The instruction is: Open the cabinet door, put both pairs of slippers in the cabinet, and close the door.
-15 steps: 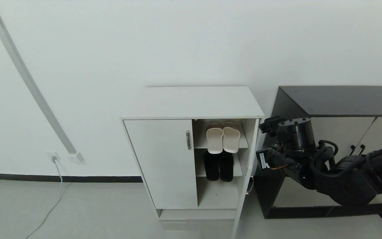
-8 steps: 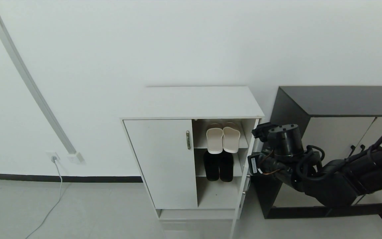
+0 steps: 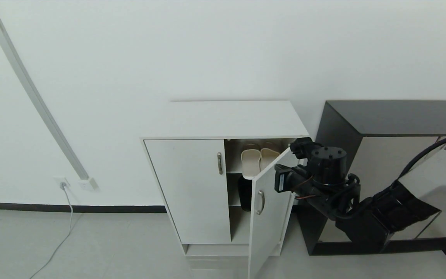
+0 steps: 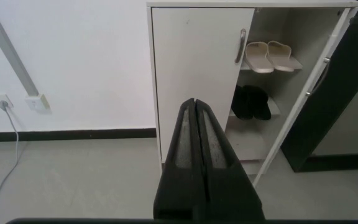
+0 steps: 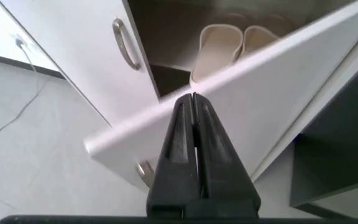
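Head view: right gripper [image 5: 193, 99], fingers together, has swung the white cabinet door [image 3: 269, 201] half shut over shelved beige slippers [image 3: 251, 162] and black slippers [image 3: 244, 192].

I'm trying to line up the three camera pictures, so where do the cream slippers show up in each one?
Head view: cream slippers on the top shelf, the right one partly behind the half-open right door.
Left wrist view: cream slippers on the top shelf, above the black slippers.
Right wrist view: cream slippers just beyond the right door's edge.
Shared landmark: the left door's handle, beside them.
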`<state>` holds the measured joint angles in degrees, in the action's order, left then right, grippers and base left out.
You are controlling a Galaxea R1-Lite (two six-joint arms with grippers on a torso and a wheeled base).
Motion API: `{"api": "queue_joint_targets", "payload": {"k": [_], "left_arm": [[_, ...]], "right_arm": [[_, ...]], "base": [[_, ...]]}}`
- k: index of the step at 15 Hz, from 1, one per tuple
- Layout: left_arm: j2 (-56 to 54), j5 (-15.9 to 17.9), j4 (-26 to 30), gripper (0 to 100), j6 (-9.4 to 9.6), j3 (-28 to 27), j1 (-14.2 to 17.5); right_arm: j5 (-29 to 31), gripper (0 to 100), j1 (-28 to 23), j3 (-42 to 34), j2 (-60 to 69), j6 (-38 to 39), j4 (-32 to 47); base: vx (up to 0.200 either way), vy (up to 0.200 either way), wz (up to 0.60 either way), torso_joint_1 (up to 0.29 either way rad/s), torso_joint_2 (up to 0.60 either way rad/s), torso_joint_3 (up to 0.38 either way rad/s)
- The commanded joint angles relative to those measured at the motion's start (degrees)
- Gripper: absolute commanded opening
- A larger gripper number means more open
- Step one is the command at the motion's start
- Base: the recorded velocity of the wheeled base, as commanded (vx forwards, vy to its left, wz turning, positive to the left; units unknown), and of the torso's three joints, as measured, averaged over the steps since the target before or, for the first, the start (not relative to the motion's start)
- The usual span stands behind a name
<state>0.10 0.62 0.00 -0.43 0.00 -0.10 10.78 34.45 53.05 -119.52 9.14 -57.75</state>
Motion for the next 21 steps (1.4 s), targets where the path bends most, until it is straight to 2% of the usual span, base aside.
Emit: {"api": "queue_joint_targets", "payload": {"k": [1, 6, 9, 11, 14, 21], "left_arm": [[0.0, 0.0, 0.0, 0, -0.01, 0.0, 0.0], [0.0, 0.1, 0.0, 0, 0.16, 0.0, 0.0], [0.0, 0.1, 0.0, 0, 0.25, 0.0, 0.0], [0.0, 0.1, 0.0, 0, 0.34, 0.0, 0.0], [0.0, 0.1, 0.0, 0, 0.34, 0.0, 0.0], [0.0, 0.1, 0.0, 0, 0.16, 0.0, 0.0]], "right_arm": [[-1.5, 0, -0.2, -3.5, 0.6, 0.6, -2.8], [-2.2, 0, 0.0, -15.2, 6.1, 0.6, -4.0], [-2.0, 0, 0.6, -21.2, 8.3, 0.6, -4.6], [-2.0, 0, 1.1, -25.6, 9.5, 0.4, -7.8], [-2.0, 0, 1.1, -25.7, 8.5, 0.3, -9.0], [-2.1, 0, 1.1, -16.1, 1.5, 0.3, -8.9]], "base": [[0.0, 0.0, 0.0, 0.0, 0.0, 0.0], [0.0, 0.0, 0.0, 0.0, 0.0, 0.0], [0.2, 0.0, 0.0, -0.01, 0.0, -0.002], [0.2, 0.0, 0.0, 0.005, 0.0, 0.0], [0.067, 0.0, 0.0, 0.002, 0.0, 0.002], [0.0, 0.0, 0.0, 0.0, 0.0, 0.0]]}}
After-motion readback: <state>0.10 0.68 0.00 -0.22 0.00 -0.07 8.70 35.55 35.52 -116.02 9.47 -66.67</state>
